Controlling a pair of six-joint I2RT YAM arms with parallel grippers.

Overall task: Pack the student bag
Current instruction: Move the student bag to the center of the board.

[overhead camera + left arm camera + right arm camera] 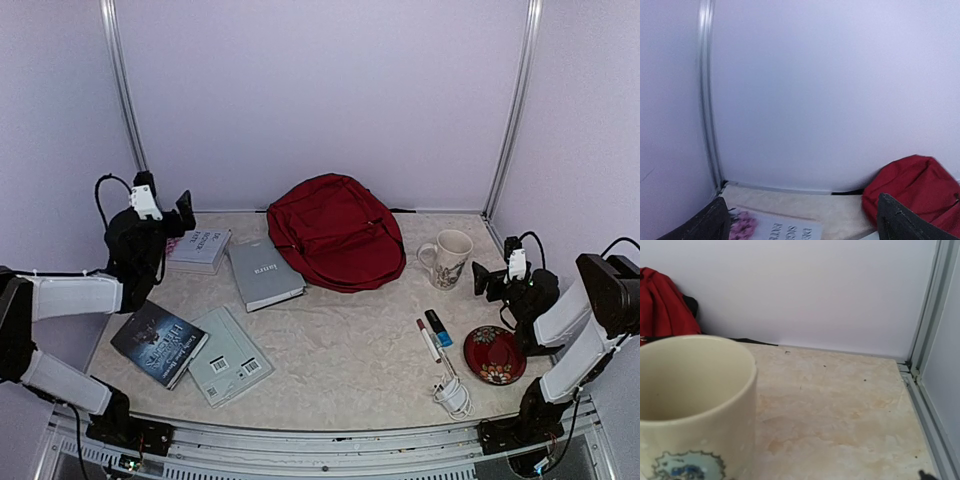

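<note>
The student bag (335, 232), dark red with black zippers, lies flat at the back middle of the table; no opening shows. It also appears at the right of the left wrist view (915, 190) and the far left of the right wrist view (660, 305). My left gripper (168, 210) hovers open above a white flowered book (200, 248), left of the bag; its dark fingertips (705, 225) stand wide apart with nothing between them. My right gripper (497, 270) is open just right of a cream mug (447, 258), holding nothing.
A grey book (265, 272) lies beside the bag. A dark book (158, 342) and a pale book (230, 355) lie front left. Two markers (432, 338), a red plate (495, 354) and a coiled white cable (453, 395) sit front right. Walls enclose the table.
</note>
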